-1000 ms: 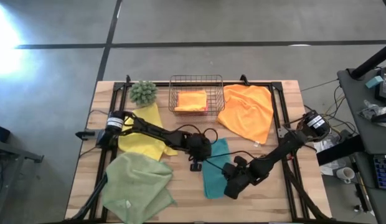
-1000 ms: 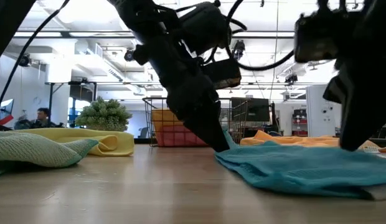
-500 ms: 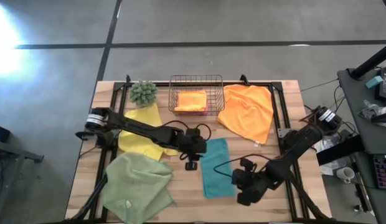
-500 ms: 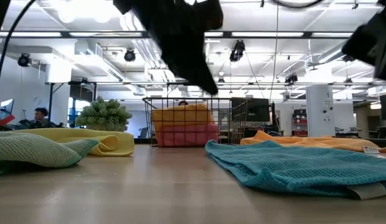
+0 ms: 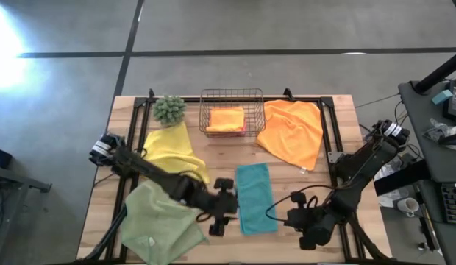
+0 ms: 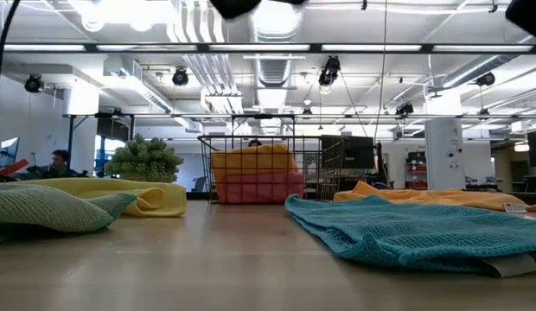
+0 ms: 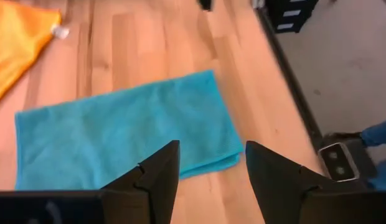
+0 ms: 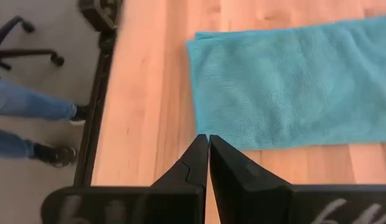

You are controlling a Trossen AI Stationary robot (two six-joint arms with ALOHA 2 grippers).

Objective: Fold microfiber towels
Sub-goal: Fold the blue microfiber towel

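both arms have pulled back from the teal towel (image 5: 256,197) since the earlier frames: the left gripper (image 5: 219,223), which was pinching the towel's far-left edge, now sits off its near-left corner above bare wood, and the right gripper (image 5: 302,227) has withdrawn toward the near right edge of the table (image 5: 316,132). the towel was already a flat, narrow folded rectangle and has barely changed

table: wooden top with a dark frame, carrying every item below

sage green towel (image 5: 163,218): crumpled at the near left corner, partly under the left arm

orange towel (image 5: 291,131): spread loosely at the far right, just beside the basket

yellow towel (image 5: 171,152): lying at the left, between the plant and the green towel

teal towel: near the table's middle, flat, touching neither gripper; the low view shows it as a stacked double layer

wire basket (image 5: 232,110): at the far middle, holding a folded orange towel (image 5: 226,118) with a pink one (image 6: 258,187) under it, as the low view shows

spiky green plant (image 5: 169,109): far left, beside the basket

left gripper: fingers (image 7: 157,174) stand apart with clear space between them, holding nothing; the towel lies beyond them

right gripper: fingers (image 8: 194,163) pressed together, holding nothing

beyond the table edge, the right wrist view shows a person's legs in jeans (image 8: 28,104)
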